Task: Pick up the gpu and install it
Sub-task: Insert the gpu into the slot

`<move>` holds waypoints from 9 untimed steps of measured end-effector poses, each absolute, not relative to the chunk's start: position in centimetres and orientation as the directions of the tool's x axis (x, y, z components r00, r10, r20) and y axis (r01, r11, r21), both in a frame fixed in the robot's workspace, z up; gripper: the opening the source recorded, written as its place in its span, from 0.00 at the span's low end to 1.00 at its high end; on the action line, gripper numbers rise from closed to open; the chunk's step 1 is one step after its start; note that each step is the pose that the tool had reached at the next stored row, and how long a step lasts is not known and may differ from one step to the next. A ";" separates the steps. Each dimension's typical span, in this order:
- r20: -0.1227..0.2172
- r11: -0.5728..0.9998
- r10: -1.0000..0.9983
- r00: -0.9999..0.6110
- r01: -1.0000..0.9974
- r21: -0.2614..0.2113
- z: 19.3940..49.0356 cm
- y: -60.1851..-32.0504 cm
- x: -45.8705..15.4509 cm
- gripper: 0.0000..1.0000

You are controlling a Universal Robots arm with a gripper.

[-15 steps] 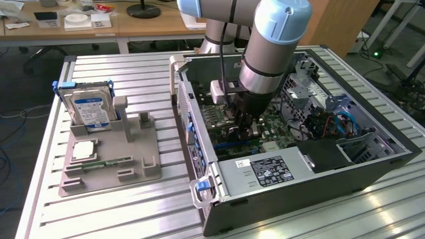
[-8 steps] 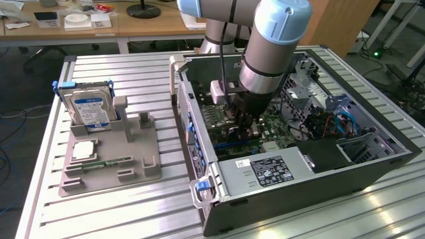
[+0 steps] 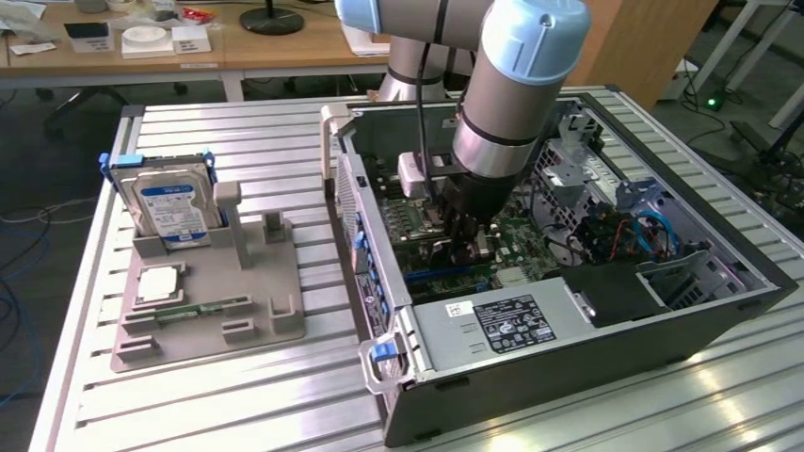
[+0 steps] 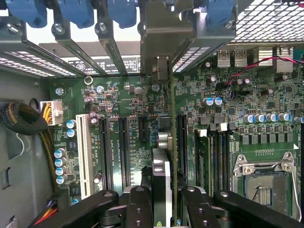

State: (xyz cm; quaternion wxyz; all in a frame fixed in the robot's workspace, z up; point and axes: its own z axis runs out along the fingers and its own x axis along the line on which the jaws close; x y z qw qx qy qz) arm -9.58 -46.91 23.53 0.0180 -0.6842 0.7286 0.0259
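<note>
Green-boarded gpu (image 4: pixel 162 166) clamped edge-on in the end effector (image 4: pixel 167 194) over the motherboard (image 4: pixel 118 95) slots (case (image 3: pixel 553 377) walls close around); hard drive (image 3: pixel 172 212) stands well apart.

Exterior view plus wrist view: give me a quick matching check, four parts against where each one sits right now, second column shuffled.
1 gpu
2 hard drive
3 memory stick
4 power supply

A standing upright in the grey holder
B inside the case, labelled face up
C lying flat on the grey holder
D clamped in the gripper over the motherboard

Pairs: 1-D, 2-A, 3-C, 4-B
</note>
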 end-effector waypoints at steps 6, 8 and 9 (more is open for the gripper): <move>-0.062 0.062 -0.996 -0.063 -0.998 0.013 23.5 -46.9 -9.6 0.28; -0.062 0.062 -0.996 -0.063 -0.998 0.013 23.5 -46.9 -9.6 0.28; -0.062 0.062 -0.996 -0.063 -0.998 0.013 23.5 -46.9 -9.6 0.28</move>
